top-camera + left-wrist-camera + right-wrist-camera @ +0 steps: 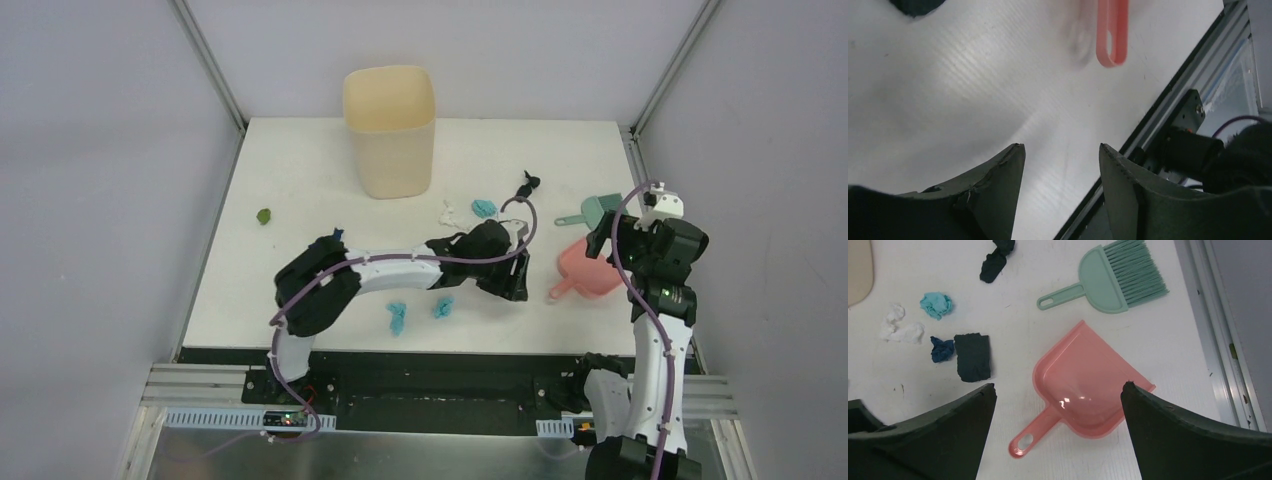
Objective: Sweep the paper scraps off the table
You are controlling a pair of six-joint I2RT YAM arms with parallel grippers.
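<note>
Two hands gape: left hand [1062, 150] outstretched low (right hand [1058, 387] above dustpan [1093, 372])

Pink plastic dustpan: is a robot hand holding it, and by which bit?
No. The pink plastic dustpan lies free on the white table; the left gripper and right gripper are both open and empty.

arms [390, 268]: white links, black joints | cables [656, 335]: purple | gripper fingers [923, 440]: black

Lab: table [300, 170], grey walls [90, 200], metal rails [210, 62].
</note>
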